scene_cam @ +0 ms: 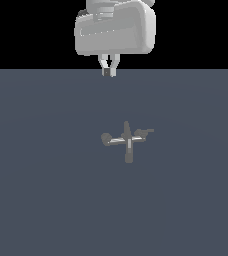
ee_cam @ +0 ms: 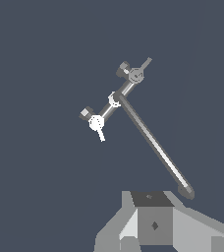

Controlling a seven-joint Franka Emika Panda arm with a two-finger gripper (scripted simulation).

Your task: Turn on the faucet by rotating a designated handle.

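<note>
The faucet (scene_cam: 127,138) is a small dark grey cross-shaped fixture standing on the flat grey-blue ground. Its tube spout (scene_cam: 129,151) carries a pale stripe and points toward the exterior camera. The handle (scene_cam: 147,132), a short side arm ending in a thin flat tab, sticks out to the exterior view's right. The opposite arm ends in a rounded knob (scene_cam: 106,138). My gripper (scene_cam: 109,72) hangs well above and behind the faucet, fingers together, holding nothing. In the wrist view the faucet (ee_cam: 115,100) lies ahead of the gripper (ee_cam: 151,211), with the handle (ee_cam: 137,74) far from the fingers and the spout (ee_cam: 155,145) tip nearest them.
The ground (scene_cam: 46,190) is a plain grey-blue surface with nothing else on it. The white hand body (scene_cam: 115,32) fills the top centre of the exterior view.
</note>
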